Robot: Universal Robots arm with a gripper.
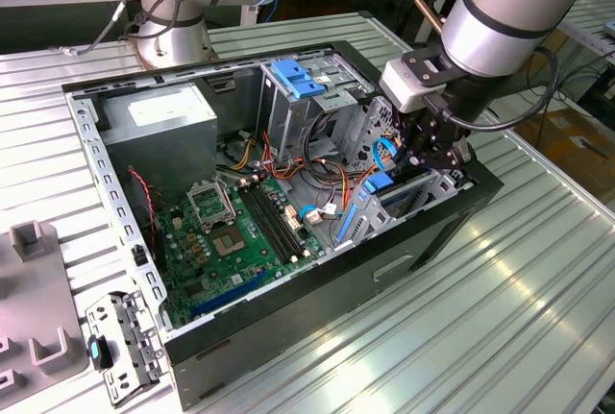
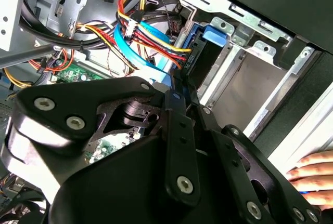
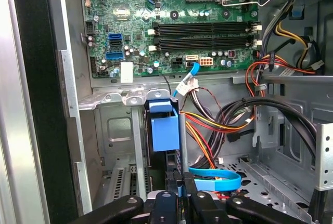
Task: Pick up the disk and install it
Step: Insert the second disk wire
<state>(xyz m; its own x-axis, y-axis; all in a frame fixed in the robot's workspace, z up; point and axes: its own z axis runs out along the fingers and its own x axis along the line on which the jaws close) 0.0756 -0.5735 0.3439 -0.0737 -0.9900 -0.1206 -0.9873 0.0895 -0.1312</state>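
Blue-framed, the disk [image 3: 164, 130] stands on edge in the drive bay at the case's front, long axis running down into the slot, your end effector [image 3: 177, 199] clamped on its upper end. You're mid-insertion, I judge. Seating it calls for a straight push along that axis, clear of the cables [image 3: 218, 125].

Bright, even overhead light fills the exterior view; the ribbed counter [image 1: 500, 280] throws pale streaks of glare, and the inside of the computer case [image 1: 442, 231] lies in soft shadow. In the first wrist view the motherboard [image 3: 171, 21] is crisp and well lit, while the black linkage at the frame's edge is dark. In the second wrist view the near black gripper body [image 2: 156, 172] is sharp, and the cables [image 2: 145, 31] behind look no sharper.
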